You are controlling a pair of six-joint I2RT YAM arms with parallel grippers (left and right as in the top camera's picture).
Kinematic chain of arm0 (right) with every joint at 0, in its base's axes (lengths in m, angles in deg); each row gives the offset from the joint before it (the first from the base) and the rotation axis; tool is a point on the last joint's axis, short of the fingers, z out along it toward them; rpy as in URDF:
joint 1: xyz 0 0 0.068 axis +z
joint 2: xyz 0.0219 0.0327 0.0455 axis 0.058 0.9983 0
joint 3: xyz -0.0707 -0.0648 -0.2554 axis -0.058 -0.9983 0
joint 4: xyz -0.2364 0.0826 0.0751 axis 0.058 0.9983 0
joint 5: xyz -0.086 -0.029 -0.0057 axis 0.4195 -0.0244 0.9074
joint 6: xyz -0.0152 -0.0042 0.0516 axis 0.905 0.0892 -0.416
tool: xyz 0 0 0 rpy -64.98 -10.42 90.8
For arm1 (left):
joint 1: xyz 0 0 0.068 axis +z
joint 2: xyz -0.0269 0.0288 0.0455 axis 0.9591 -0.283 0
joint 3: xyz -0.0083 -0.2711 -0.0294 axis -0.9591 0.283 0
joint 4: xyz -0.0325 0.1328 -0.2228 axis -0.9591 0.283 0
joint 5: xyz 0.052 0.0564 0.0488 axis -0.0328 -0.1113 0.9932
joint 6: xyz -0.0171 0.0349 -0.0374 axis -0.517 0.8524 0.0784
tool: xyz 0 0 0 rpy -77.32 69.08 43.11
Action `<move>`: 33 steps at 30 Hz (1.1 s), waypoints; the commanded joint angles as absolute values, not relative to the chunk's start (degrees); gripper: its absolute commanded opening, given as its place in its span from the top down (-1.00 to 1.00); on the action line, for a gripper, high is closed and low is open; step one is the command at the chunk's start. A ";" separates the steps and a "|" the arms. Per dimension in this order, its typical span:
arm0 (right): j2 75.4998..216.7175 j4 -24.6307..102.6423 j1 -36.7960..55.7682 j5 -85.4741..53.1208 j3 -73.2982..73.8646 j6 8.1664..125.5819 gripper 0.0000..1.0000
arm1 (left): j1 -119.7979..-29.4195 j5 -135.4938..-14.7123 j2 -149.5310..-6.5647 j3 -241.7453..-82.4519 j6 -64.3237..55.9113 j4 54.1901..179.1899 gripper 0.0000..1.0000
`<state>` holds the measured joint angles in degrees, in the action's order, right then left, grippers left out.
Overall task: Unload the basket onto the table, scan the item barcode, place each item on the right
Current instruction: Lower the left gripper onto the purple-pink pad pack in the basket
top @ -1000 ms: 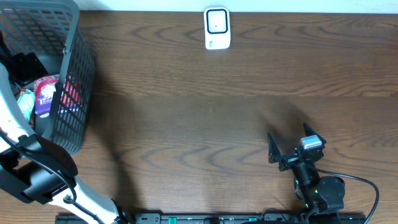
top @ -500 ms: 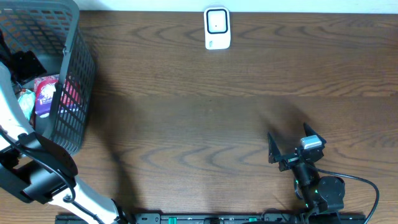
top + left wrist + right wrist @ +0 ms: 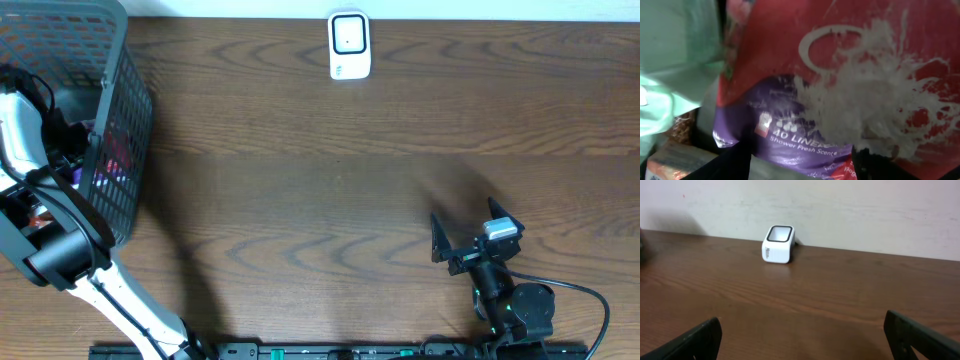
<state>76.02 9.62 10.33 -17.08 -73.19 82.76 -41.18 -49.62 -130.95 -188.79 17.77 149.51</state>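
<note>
Plastic basket (image 3: pixel 125 150), from overhead: entered from above by the left arm (image 3: pixel 55 255), elbow bent; the right gripper (image 3: pixel 468 238), spread wide and empty, is parked well apart from it.
Liner pouch (image 3: pixel 840 75), left wrist view: lying in the basket, flanked by the left gripper (image 3: pixel 800 167) fingertips (image 3: pixel 732 167); whether it is clamped cannot be told.
Handling: judged light, soft and slippery; a flat edge is best pinched.
Barcode scanner (image 3: pixel 778 244), right wrist view: faced across the table, well apart from the basket.
</note>
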 commanded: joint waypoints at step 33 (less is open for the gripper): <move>75.65 9.86 10.50 -16.62 -73.28 82.31 -0.98 | -41.16 -55.89 -127.91 -190.25 20.61 142.89 -0.77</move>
